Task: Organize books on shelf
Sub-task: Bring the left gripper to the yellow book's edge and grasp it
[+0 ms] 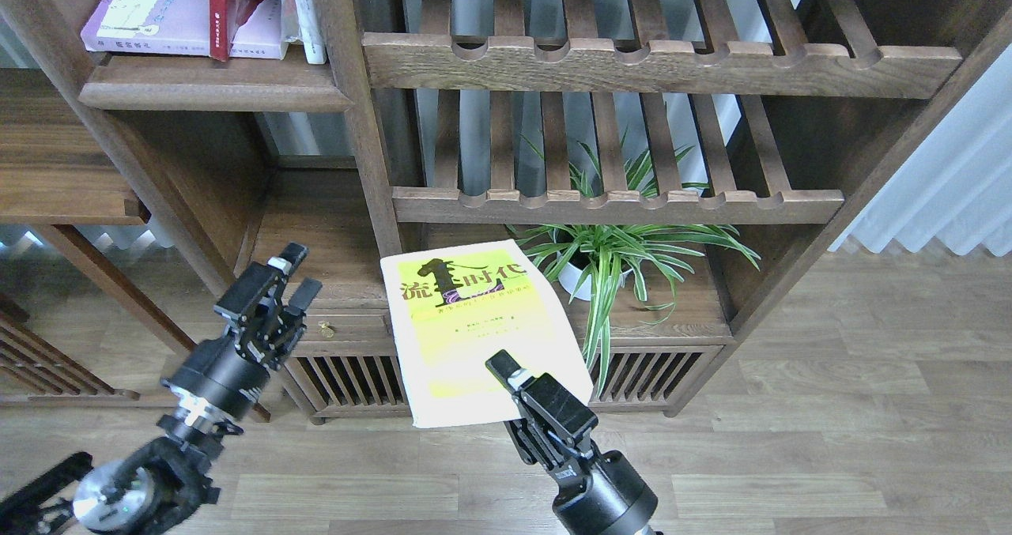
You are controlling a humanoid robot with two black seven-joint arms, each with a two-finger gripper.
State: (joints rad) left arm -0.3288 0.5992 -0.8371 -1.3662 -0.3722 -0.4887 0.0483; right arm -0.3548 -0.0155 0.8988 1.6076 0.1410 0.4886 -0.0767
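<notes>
Your right gripper [506,371] pinches the near edge of the yellow-green book [474,322], holding it up in front of the bookcase.

Your left gripper [296,274] hangs to the left with its fingers apart, holding nothing. Far up on the left, the shelf [213,84] carries the lavender book [158,13] lying flat, with the red book [229,5] seemingly leaning on it. A potted plant [609,250] sits just right of the held book.

The yellow-green book [482,333] bears big dark characters on its cover, reading roughly 流…时代 (the middle one is stylised); its smaller lines and the spines of the upper-shelf books [186,13] are illegible.
</notes>
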